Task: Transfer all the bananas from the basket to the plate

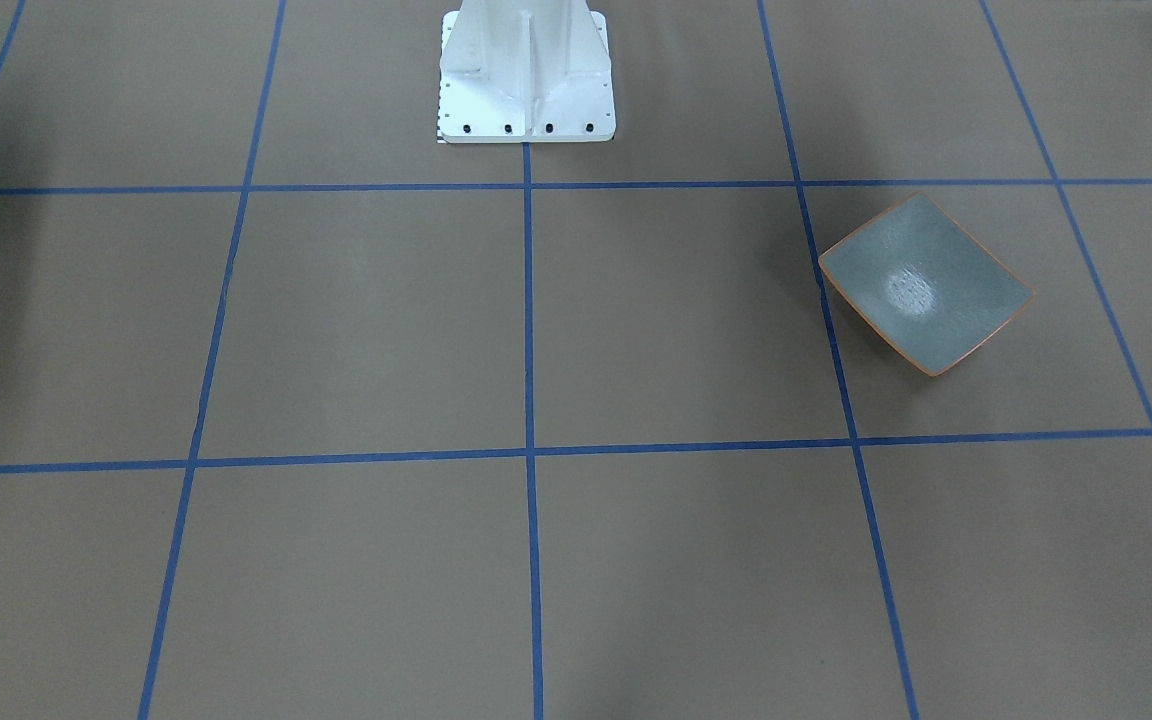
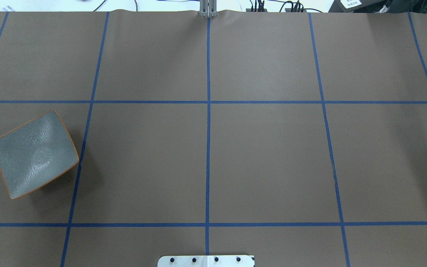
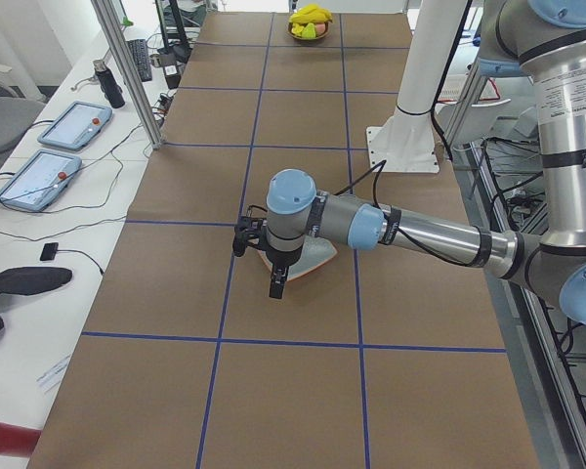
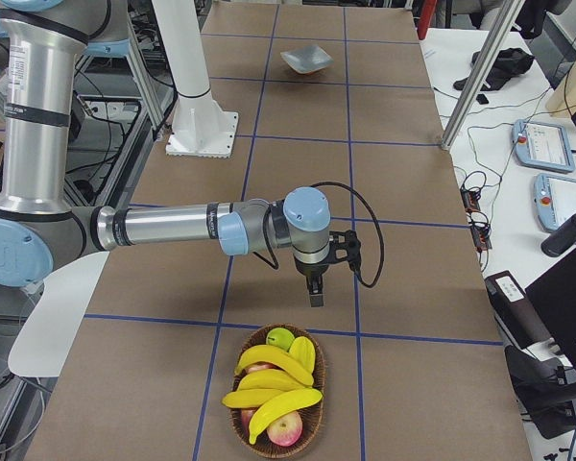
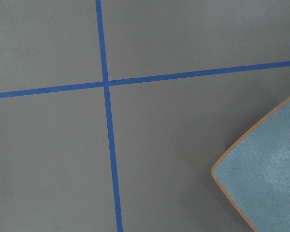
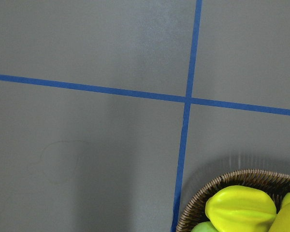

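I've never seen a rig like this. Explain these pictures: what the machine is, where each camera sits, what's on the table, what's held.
It is a two-armed robot whose white base stands on a brown table marked with blue tape. Two pictures look down on the table, one from behind the robot, one facing it. Two look along it from either end; two come from wrist cameras. An empty grey-green plate lies at one end; at the other, a wicker basket holds yellow bananas and other fruit. The left hand hangs by the plate, the right hand near the basket. Neither seems to hold anything; open or shut cannot be told from these side views.
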